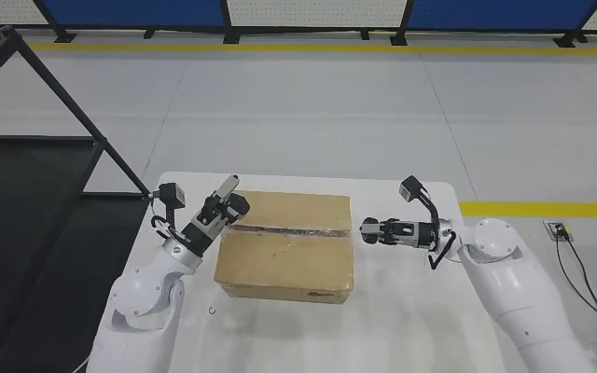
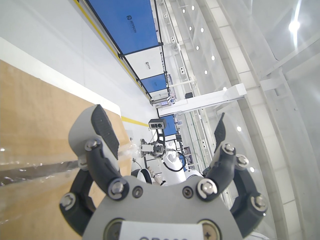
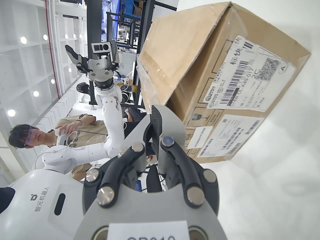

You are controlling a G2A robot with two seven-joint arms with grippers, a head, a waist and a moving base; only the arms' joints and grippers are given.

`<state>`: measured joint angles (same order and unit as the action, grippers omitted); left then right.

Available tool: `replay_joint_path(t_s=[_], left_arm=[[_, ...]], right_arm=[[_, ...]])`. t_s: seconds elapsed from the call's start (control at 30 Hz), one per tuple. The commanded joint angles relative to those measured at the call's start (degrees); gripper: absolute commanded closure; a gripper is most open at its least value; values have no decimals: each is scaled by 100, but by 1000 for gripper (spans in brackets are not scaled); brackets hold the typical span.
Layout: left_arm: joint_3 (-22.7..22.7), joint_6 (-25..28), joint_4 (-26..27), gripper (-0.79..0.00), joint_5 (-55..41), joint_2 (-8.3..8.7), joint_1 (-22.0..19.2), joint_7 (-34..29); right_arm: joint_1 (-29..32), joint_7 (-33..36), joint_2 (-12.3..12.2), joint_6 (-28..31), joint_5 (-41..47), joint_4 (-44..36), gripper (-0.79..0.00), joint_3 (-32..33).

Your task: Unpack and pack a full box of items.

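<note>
A closed cardboard box (image 1: 284,247) lies in the middle of the white table, its top seam sealed with clear tape (image 1: 289,229). My left gripper (image 1: 229,199) hovers over the box's left end, open, its fingers (image 2: 105,128) spread wide above the taped seam (image 2: 37,168). My right gripper (image 1: 365,230) sits level with the seam at the box's right end. Its fingers (image 3: 156,123) are pressed together on the loose end of the tape (image 3: 146,88), which hangs off the labelled box (image 3: 200,58). The left wrist view shows the right gripper (image 2: 144,149) far off, at the tape end.
The table (image 1: 410,317) has bare room in front of the box and to its right. A small dark ring (image 1: 213,310) lies near the box's front left corner. A black metal frame (image 1: 65,103) stands off the table's left side.
</note>
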<state>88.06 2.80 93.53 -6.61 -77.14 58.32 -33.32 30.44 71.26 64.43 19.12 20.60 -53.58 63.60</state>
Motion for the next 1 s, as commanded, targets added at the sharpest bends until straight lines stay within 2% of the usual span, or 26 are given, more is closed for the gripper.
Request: replay_joint_path(t_s=[0.0, 0.2, 0.4, 0.97], left_arm=[[12, -9, -130, -785, 2, 17, -28, -41], [-57, -109, -444, -785, -156, 51, -124, -290], [-23, 22, -515, -785, -134, 106, -55, -476], [-90, -66, -627, -785, -109, 204, -34, -387]], right_arm=[[-32, 37, 10, -49, -13, 77, 0, -46], [-117, 23, 40, -48, -7, 240, 0, -128], [-144, 31, 50, 1, 33, 309, 0, -149], [-14, 124, -22, 38, 69, 114, 0, -24]])
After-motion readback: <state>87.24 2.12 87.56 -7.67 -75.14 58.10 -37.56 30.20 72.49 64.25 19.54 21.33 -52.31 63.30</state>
